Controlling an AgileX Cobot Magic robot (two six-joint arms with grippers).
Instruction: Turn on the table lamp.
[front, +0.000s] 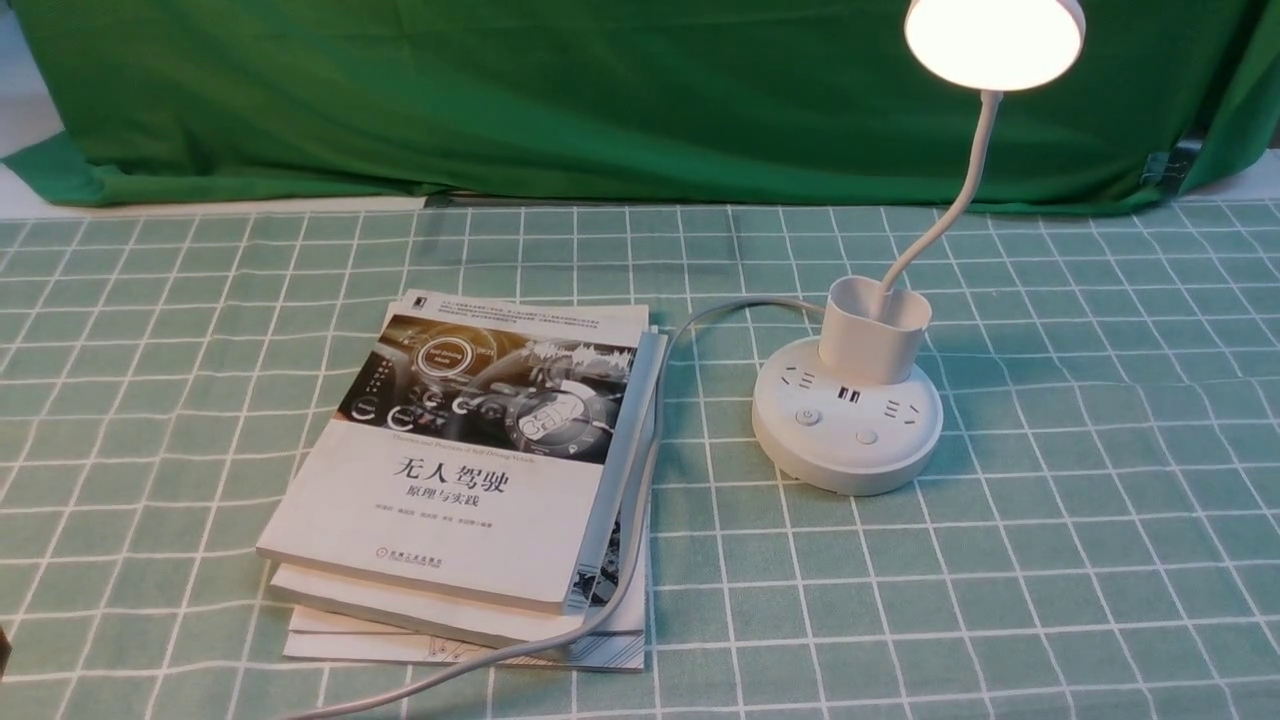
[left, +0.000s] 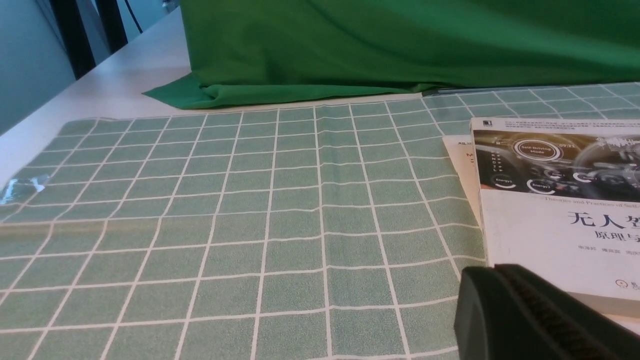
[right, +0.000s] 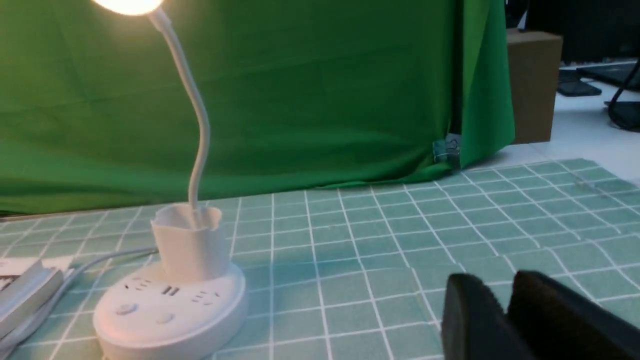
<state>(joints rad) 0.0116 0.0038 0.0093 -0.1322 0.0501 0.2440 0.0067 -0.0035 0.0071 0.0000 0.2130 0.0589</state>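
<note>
The white table lamp stands right of centre on the checked cloth. Its round head glows warm white above a bendy neck that rises from the cup holder. Two buttons sit on the front of the puck base. In the right wrist view the lamp stands well off to one side of my right gripper, which is partly open and empty. My left gripper is shut and empty, well above the cloth by the books' near corner. Neither arm shows in the front view.
A stack of books lies left of the lamp. The lamp's white cable runs along the stack's right edge to the table's front. A green backdrop hangs behind. A brown box stands beyond the backdrop's edge.
</note>
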